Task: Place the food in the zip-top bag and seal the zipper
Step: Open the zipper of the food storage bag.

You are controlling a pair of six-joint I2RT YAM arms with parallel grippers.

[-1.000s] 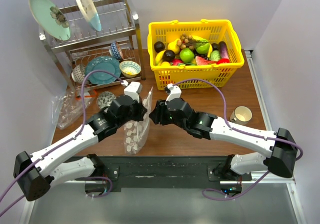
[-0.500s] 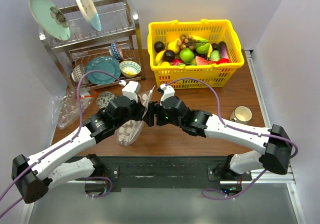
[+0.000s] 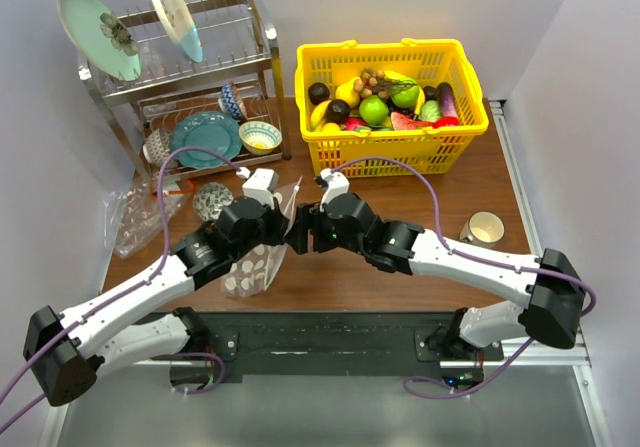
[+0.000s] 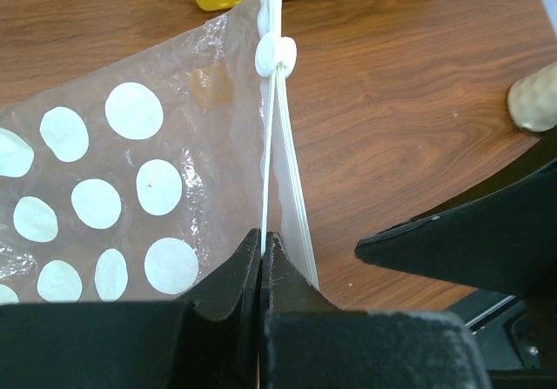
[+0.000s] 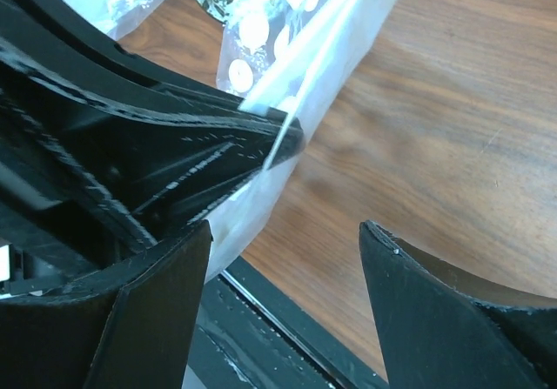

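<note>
My left gripper (image 4: 262, 237) is shut on the mouth edge of the zip-top bag (image 4: 130, 163), a clear pouch printed with white dots. The zipper (image 4: 277, 145) runs away from the jaws to a white slider (image 4: 276, 56). In the top view the bag (image 3: 255, 262) hangs from the left gripper (image 3: 285, 229) down to the table. My right gripper (image 5: 286, 225) is open right beside it, one finger (image 5: 165, 285) against the bag's side. The food sits in the yellow basket (image 3: 390, 152): green apples (image 3: 374, 110), a tan cluster (image 3: 372, 77), a red fruit (image 3: 447, 122).
A metal dish rack (image 3: 180, 77) with plates and bowls stands at the back left. A clear plastic bag (image 3: 135, 217) and a patterned bowl (image 3: 212, 199) lie left of the arms. A cup (image 3: 484, 229) stands at the right. The table's black front rail (image 5: 287, 319) is close below the right gripper.
The right gripper has moved left up to the bag and its jaws have spread wider. The bag's body has swung down and to the left. The left gripper keeps its hold.
</note>
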